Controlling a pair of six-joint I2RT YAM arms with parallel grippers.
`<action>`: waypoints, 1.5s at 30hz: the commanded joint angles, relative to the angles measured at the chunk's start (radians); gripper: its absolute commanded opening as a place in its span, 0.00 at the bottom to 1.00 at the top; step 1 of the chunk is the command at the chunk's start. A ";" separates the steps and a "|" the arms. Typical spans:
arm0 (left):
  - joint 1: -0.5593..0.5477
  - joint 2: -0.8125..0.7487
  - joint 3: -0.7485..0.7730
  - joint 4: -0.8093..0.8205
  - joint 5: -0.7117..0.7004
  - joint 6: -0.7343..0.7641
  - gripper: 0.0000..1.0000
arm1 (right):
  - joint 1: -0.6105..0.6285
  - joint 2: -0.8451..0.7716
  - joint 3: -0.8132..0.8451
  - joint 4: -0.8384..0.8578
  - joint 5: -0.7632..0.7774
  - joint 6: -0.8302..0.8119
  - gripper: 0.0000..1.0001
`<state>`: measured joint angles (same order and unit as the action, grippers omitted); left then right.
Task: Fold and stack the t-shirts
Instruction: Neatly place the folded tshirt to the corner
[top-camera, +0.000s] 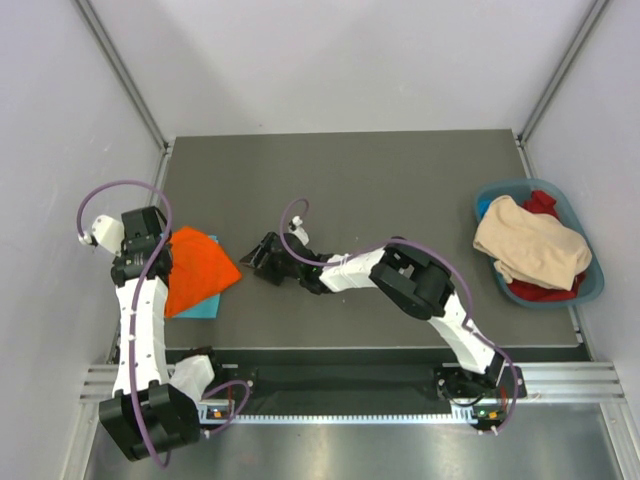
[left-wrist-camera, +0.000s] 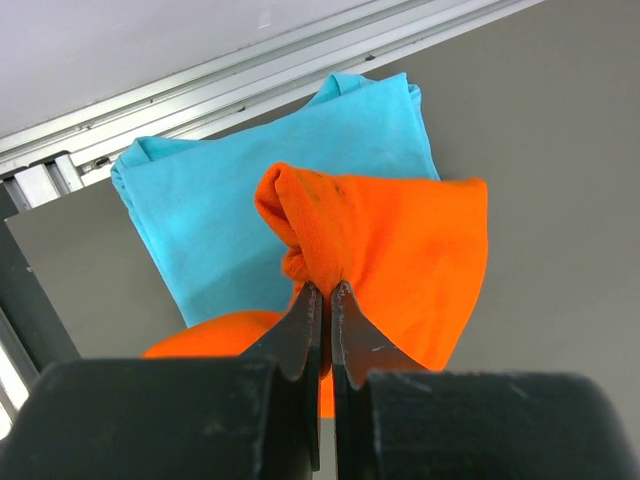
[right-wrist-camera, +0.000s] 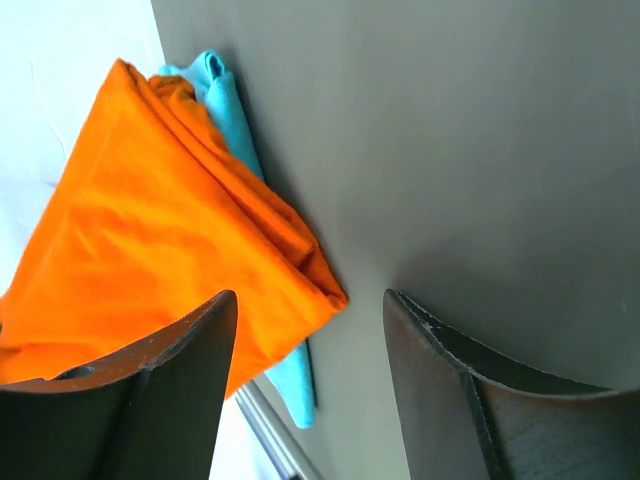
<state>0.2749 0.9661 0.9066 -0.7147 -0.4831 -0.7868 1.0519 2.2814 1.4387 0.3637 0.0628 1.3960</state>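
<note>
1. The orange shirt (left-wrist-camera: 400, 250) lies on top of the blue shirt (left-wrist-camera: 200, 220), covering most of it. It sits askew, so blue shows along one side and at one end.
2. The blue shirt looks folded into a flat, neat packet, so I judge its part of the task done. It rests on the desk (top-camera: 380, 180).
3. The orange shirt is folded down to about the blue shirt's size, but it is not settled. One bunched edge is pulled up above the blue shirt, and the cloth slopes from it like a tent.
4. The left gripper (left-wrist-camera: 327, 300) has its jaws pressed together, pinching that bunched orange edge above the blue shirt.
5. The right gripper (right-wrist-camera: 310, 300) has its jaws spread and holds nothing. It hangs near the blue shirt, facing the stack from the open desk beside it.
6. For this pair, what seems left is to lower the orange edge, let it go, and perhaps square it with the blue shirt.
7. Well apart from the blue shirt, a basket (top-camera: 590, 270) holds beige cloth (top-camera: 530, 245) over red cloth (top-camera: 545, 205). I cannot tell whether these are shirts. If they are, much of the task remains.
</note>
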 joint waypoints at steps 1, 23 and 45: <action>0.004 -0.006 0.011 0.058 0.012 0.006 0.00 | 0.048 0.018 -0.011 -0.054 0.087 0.069 0.61; 0.004 -0.006 0.021 0.061 0.024 0.008 0.00 | 0.089 0.128 0.121 -0.224 0.129 0.133 0.52; 0.006 -0.023 0.081 0.027 -0.120 0.089 0.00 | 0.000 -0.068 0.156 0.001 0.158 -0.551 0.00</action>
<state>0.2749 0.9668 0.9253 -0.7189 -0.5110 -0.7376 1.0580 2.2837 1.5280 0.3244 0.2138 1.0084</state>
